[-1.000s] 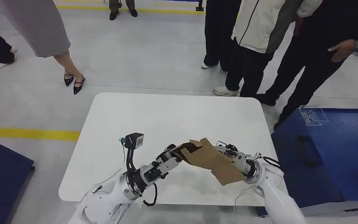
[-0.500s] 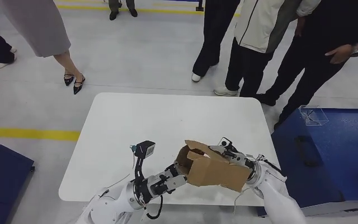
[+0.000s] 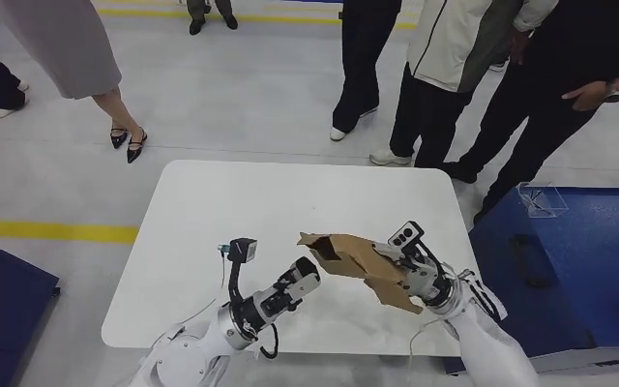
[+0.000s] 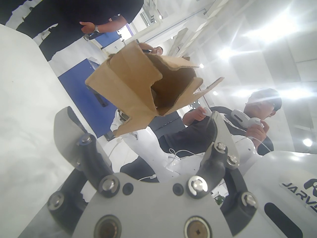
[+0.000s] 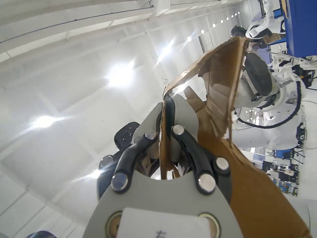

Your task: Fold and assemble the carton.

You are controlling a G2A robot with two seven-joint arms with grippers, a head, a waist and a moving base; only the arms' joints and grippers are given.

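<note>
**Carton held off the bench by the right pincer, left pincer open beside it**

The right pincer (image 5: 168, 107) is gripping the carton (image 3: 360, 259) by one wall panel. In the right wrist view its two fingers (image 5: 183, 115) are pressing together on a thin cardboard edge. The brown panel is running out past the fingertips, and a ragged flap is rising beyond them.

The carton is hanging clear of the bench (image 3: 290, 198), over the area near the near right corner. It is lying tilted. The gripped end is pointing toward that corner, and the open end is pointing toward the left edge. The tube is partly opened up. The flaps around the mouth are sticking out loose, not folded in.

The left pincer (image 3: 303, 274) is sitting over the near part of the bench, just beside the carton's open end. Its fingers are spread wide and are holding nothing. In the left wrist view the carton's mouth is facing this pincer. The dark inside is showing beyond the two spread fingers, and the cardboard is staying apart from both of them.

A blue bin (image 3: 542, 261) is standing on the floor off the right edge of the bench.
</note>
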